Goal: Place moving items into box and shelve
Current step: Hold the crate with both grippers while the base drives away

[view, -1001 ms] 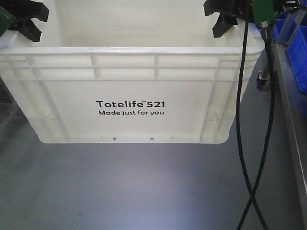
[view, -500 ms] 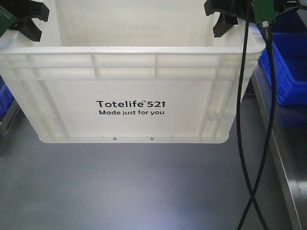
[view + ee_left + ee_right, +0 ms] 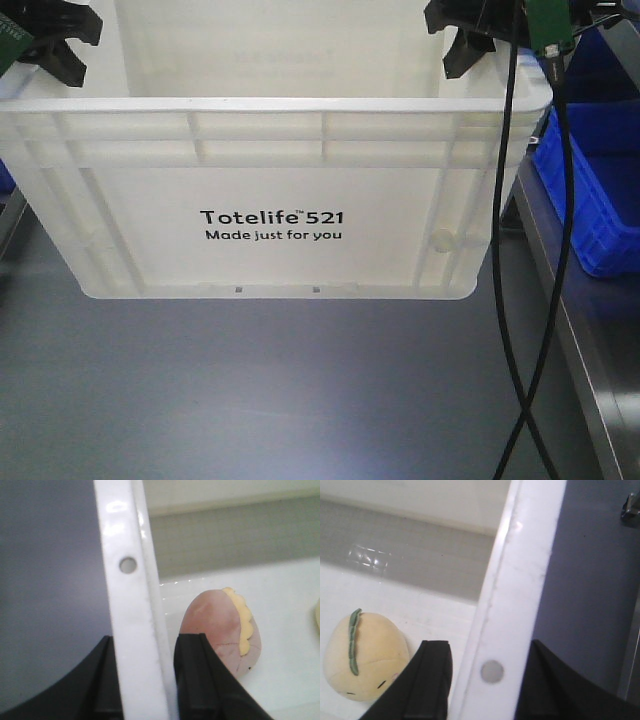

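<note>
The box [image 3: 270,220], a large white crate printed "Totelife 521", hangs above the grey floor between my two grippers. My left gripper [image 3: 50,45] is shut on its left rim, and my right gripper [image 3: 470,35] is shut on its right rim. In the left wrist view the black jaws of the left gripper [image 3: 147,645] pinch the white rim [image 3: 125,580], one outside and one inside. A pink and yellow plush toy [image 3: 220,630] lies on the box floor. In the right wrist view the right gripper [image 3: 487,650] clamps the rim [image 3: 520,580] beside a pale yellow plush toy [image 3: 365,655].
A blue plastic bin [image 3: 590,190] sits on a metal ledge [image 3: 590,370] to the right, close to the box's corner. Two black cables [image 3: 530,300] hang down in front on the right. A sliver of blue [image 3: 5,175] shows at the left edge.
The box and both grippers keep their place in the view. The blue bin and metal ledge on the right have slid left and down, now larger; the surroundings on the left shifted too.
</note>
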